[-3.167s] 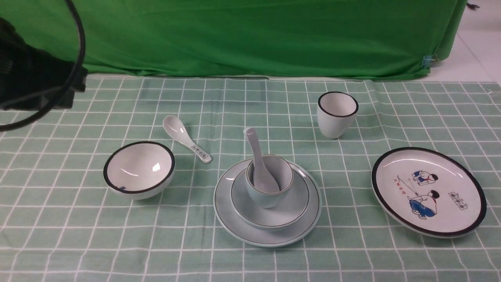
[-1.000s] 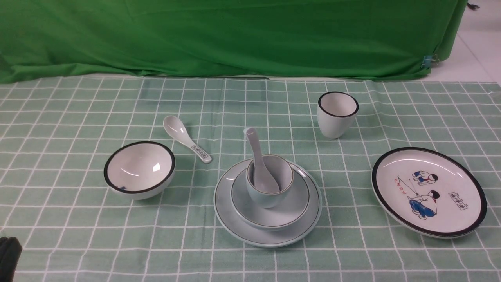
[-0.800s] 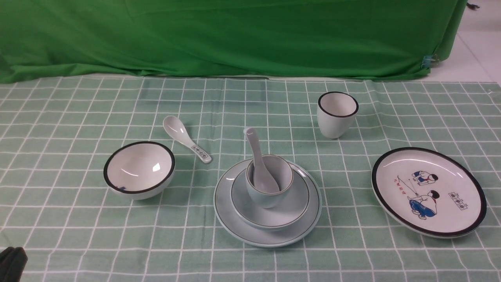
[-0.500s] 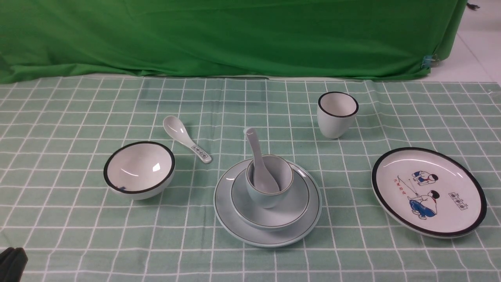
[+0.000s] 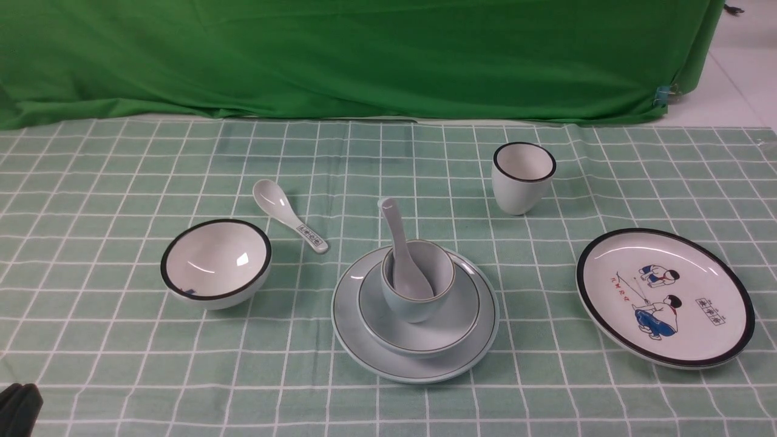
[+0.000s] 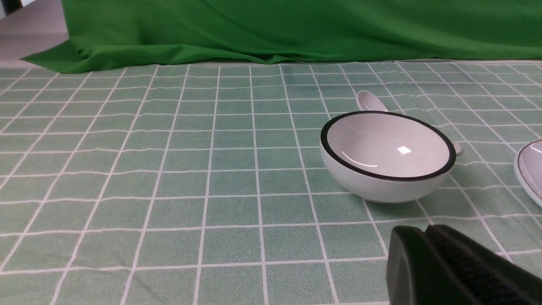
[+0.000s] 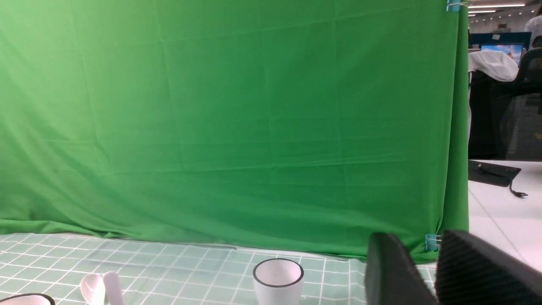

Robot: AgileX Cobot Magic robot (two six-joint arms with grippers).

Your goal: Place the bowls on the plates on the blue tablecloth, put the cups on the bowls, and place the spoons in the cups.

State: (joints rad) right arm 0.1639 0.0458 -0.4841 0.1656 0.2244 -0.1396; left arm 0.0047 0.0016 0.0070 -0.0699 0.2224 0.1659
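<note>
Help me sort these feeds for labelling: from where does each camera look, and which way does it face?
Front: between the arms, looking forward over the blue tablecloth; left gripper at the corner.
Left wrist: low, facing the white bowl; left gripper shows.
Right wrist: low, facing the green backdrop; right gripper shows.
Shared: all show the white bowl.

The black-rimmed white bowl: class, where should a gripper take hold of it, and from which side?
Probably the rim, from above. The white bowl sits upright and empty on the cloth, its round wall curving under, so a side grasp would likely slip. One finger inside and one outside the rim suits it. The left gripper is nearest; avoid the far side, where the spoon lies close.
</note>
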